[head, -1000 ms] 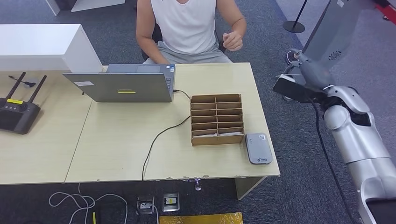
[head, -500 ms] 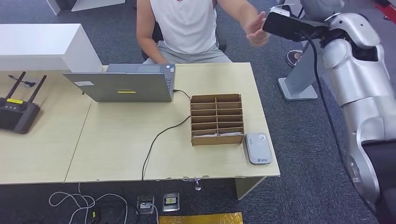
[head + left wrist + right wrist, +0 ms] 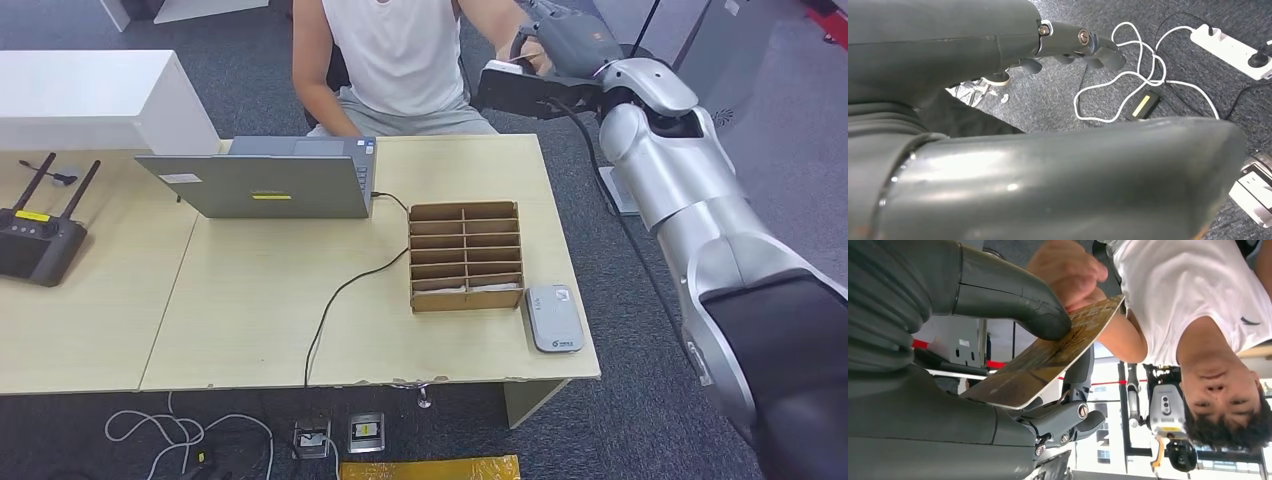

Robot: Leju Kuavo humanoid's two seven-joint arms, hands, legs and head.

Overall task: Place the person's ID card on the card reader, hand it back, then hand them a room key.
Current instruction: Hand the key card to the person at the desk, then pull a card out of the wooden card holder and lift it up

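Right hand (image 3: pixel 553 32) at person's hand (image 3: pixel 528 55)

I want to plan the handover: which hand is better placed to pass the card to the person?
The right hand: it already pinches the card at the person's hand. The left hand hangs over floor cables.

Pale wooden worktop (image 3: pixel 250 300), brown cardboard compartment box (image 3: pixel 465 257), light grey rounded card reader (image 3: pixel 553 317), silver-grey laptop (image 3: pixel 262 184) with yellow sticker, gold-brown patterned flat card (image 3: pixel 1048 360), person's white sleeveless top (image 3: pixel 398 55), dark blue-grey carpet floor (image 3: pixel 620 290)
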